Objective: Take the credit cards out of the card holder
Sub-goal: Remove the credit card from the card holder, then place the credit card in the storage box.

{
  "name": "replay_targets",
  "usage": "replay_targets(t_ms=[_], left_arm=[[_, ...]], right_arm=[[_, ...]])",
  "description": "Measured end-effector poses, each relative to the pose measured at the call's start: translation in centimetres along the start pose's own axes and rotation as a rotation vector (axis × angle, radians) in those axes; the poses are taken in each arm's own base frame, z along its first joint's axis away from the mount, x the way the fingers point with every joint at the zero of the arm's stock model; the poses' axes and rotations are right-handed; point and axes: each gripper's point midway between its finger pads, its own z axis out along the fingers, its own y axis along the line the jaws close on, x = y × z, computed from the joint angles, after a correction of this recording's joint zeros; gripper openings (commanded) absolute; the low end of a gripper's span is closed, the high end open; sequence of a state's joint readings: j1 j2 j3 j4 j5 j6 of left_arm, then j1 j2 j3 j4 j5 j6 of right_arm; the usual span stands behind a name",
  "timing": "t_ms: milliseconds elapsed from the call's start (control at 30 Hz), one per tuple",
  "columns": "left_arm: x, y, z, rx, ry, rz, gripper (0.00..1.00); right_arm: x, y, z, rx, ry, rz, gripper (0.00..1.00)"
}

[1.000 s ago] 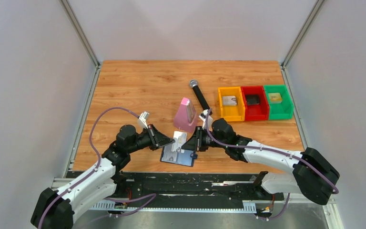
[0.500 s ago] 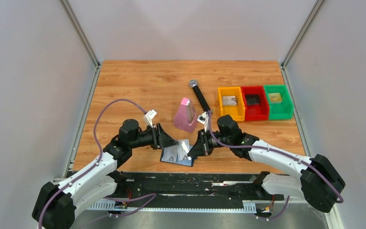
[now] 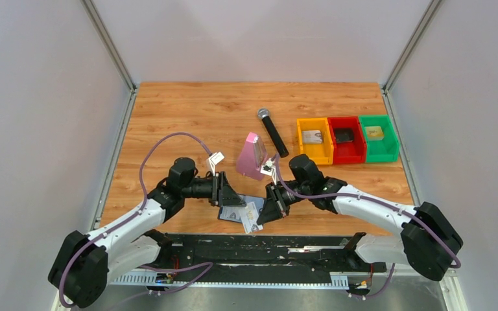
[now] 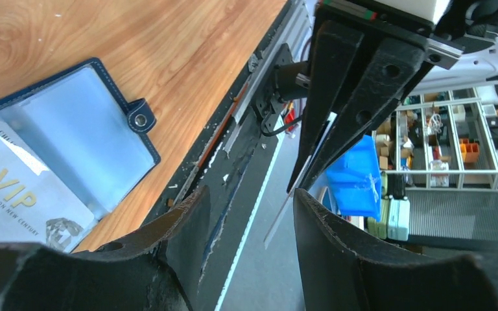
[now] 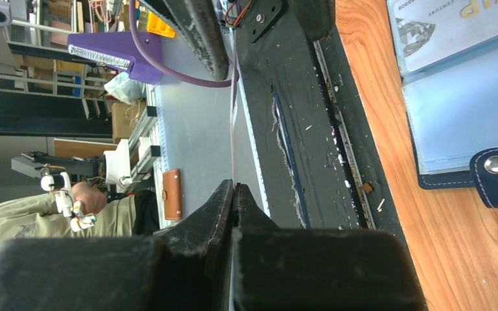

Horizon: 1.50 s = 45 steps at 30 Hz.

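The right pincer (image 3: 264,216) is clamped on a credit card (image 3: 251,219) at the near edge of the card holder (image 4: 71,129). The left pincer (image 4: 249,201) stands apart, just beside it.

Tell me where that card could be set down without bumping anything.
Bare wood: the wide strip behind the metronome and microphone up to the back wall, and the side left of the left gripper. Crowded: the near middle, where it meets the right gripper over the card holder, and the bins at right.
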<state>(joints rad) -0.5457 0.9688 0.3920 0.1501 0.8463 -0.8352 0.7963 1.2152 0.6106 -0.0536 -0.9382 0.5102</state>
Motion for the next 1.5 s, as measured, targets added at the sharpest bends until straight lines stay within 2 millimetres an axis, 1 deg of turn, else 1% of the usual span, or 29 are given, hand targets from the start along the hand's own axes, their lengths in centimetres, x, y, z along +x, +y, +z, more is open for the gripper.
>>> replay_targets(t_ms=[33,67,100,133,167,233,300,367,400,433,467,533,600,700,733,833,900,1067,1133,1267,1333,1500], left_arm=[[0.0,-0.2,0.0,0.01,0.009,0.005,0.56],[0.0,-0.4,0.0,0.015,0.013,0.008,0.48],[0.0,-0.6,0.1,0.026,0.02,0.015,0.42],[0.0,-0.8,0.1,0.035,0.028,0.017,0.32],[0.0,-0.9,0.1,0.044,0.035,0.021,0.26],[0.1,-1.1,0.2,0.057,0.048,0.02,0.1],[0.2,-1.1,0.2,0.066,0.059,0.015,0.01],[0.3,-1.3,0.2,0.074,0.064,0.018,0.0],[0.3,-1.3,0.2,0.076,0.065,0.018,0.0],[0.2,-1.3,0.2,0.075,0.064,0.019,0.0],[0.2,-1.3,0.2,0.074,0.063,0.019,0.0],[0.1,-1.3,0.2,0.07,0.06,0.017,0.0],[0.0,-1.2,0.3,0.062,0.048,0.012,0.0],[-0.7,-1.5,0.2,0.053,0.012,0.001,0.0],[-1.1,-1.6,0.2,0.052,-0.005,-0.005,0.0],[-2.3,-2.0,0.2,0.045,-0.079,-0.022,0.0],[-2.8,-2.0,0.0,0.05,-0.137,-0.049,0.0],[-3.6,-0.7,-0.3,0.031,-0.279,-0.162,0.0],[-4.3,-0.5,-0.4,0.023,-0.327,-0.193,0.0],[-5.7,-1.5,-1.1,0.047,-0.429,-0.204,0.0],[-6.2,-2.0,-1.4,0.062,-0.466,-0.202,0.0],[-7.0,-2.6,-1.6,0.075,-0.518,-0.215,0.0]], right_arm=[[0.1,0.0,0.1,-0.005,0.008,0.006,0.0],[0.1,0.0,0.1,-0.007,0.011,0.008,0.0],[0.1,0.0,0.2,-0.011,0.017,0.011,0.01],[0.1,0.1,0.2,-0.013,0.019,0.011,0.02],[0.0,0.1,0.2,-0.015,0.021,0.012,0.04],[-0.1,0.1,0.3,-0.015,0.022,0.013,0.08],[-0.1,0.0,0.3,-0.011,0.027,0.023,0.11],[0.0,-0.3,0.3,0.006,0.027,0.035,0.15],[0.0,-0.5,0.3,0.018,0.024,0.042,0.21],[-0.1,-0.8,0.3,0.033,0.018,0.047,0.29],[-0.2,-0.9,0.4,0.045,0.012,0.053,0.35],[-0.6,-1.3,0.3,0.077,-0.012,0.061,0.42],[-1.4,-1.5,0.0,0.119,-0.062,0.061,0.5],[-2.6,-1.3,-0.6,0.161,-0.145,0.06,0.59],[-2.9,-1.1,-0.9,0.172,-0.173,0.063,0.61],[-3.8,-1.1,-1.8,0.209,-0.277,0.086,0.63],[-4.3,-1.2,-2.4,0.227,-0.353,0.119,0.62],[-4.5,-1.9,-3.4,0.24,-0.488,0.199,0.61],[-4.7,-1.9,-3.7,0.227,-0.538,0.224,0.61],[-5.7,-1.5,-4.1,0.193,-0.605,0.259,0.6],[-6.1,-1.2,-4.0,0.168,-0.622,0.272,0.56],[-6.7,-1.4,-3.3,0.139,-0.619,0.303,0.37]])
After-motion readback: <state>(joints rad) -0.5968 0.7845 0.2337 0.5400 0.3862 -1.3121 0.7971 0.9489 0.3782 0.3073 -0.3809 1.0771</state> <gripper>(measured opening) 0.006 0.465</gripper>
